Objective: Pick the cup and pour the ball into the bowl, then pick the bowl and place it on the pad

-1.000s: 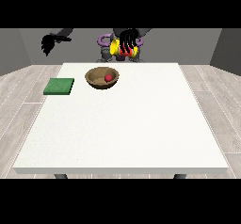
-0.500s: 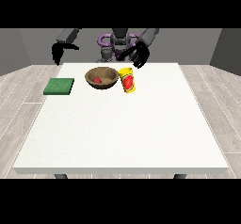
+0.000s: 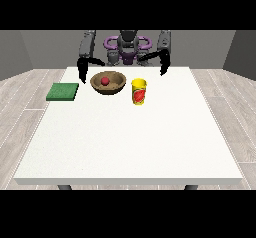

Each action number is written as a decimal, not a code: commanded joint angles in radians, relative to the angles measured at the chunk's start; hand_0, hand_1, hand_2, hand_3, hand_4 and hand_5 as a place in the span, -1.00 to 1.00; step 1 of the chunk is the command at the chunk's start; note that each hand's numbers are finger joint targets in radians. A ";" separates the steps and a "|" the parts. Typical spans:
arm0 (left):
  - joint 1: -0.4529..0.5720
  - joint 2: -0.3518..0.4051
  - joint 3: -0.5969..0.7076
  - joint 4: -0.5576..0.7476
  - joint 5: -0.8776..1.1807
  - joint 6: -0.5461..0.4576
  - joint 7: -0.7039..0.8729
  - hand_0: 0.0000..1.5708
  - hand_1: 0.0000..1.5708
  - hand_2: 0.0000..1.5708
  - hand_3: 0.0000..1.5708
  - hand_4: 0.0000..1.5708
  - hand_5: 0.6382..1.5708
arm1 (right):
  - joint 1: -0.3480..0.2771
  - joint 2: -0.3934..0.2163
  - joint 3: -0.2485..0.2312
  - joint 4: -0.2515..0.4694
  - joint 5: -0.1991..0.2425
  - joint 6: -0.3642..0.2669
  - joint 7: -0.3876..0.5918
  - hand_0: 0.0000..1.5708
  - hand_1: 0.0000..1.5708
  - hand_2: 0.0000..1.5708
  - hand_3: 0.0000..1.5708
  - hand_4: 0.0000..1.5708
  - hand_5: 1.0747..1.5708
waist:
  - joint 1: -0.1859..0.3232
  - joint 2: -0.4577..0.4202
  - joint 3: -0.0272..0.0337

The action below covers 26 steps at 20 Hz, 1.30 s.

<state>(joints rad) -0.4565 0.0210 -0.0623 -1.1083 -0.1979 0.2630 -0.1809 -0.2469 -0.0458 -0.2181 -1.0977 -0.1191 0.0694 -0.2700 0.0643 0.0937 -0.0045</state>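
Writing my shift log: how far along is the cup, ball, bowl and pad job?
Done: the red ball lies in the bowl, and the cup stands upright beside it. In hand: nothing; both hands hang off the things. Left: the bowl is not yet on the green pad.

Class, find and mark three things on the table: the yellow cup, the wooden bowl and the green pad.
yellow cup (image 3: 139, 93), front view, on its side wall facing the camera.
wooden bowl (image 3: 116, 87), front view, on its outer wall near the rim.
green pad (image 3: 63, 91), front view, on the middle of its top.
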 commanded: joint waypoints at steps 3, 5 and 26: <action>0.036 0.066 0.056 -0.045 0.106 -0.155 -0.083 -1.00 -1.00 -1.00 -1.00 -1.00 0.99 | -0.047 0.044 0.001 0.097 0.004 -0.114 -0.041 -1.00 -1.00 -1.00 -1.00 -0.61 0.99 | 0.044 0.012 0.0046; -0.005 0.087 0.078 -0.054 0.107 -0.155 -0.114 -1.00 -1.00 -1.00 -1.00 -1.00 0.99 | -0.121 -0.010 -0.064 0.169 -0.028 -0.057 -0.134 -1.00 -1.00 -1.00 -1.00 -0.67 0.98 | 0.051 0.105 0.0050; 0.027 0.099 0.070 -0.200 0.123 -0.236 -0.048 -1.00 -1.00 -1.00 -1.00 -0.40 0.99 | -0.118 -0.036 -0.019 0.548 0.100 -0.368 -0.181 1.00 1.00 1.00 0.38 0.08 0.73 | 0.131 0.125 0.0019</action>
<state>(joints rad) -0.4075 0.1285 0.0220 -1.2855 -0.0843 0.0463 -0.2283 -0.4130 -0.0866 -0.2821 -0.6531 -0.1256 -0.1227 -0.5263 0.1449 0.1549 -0.0283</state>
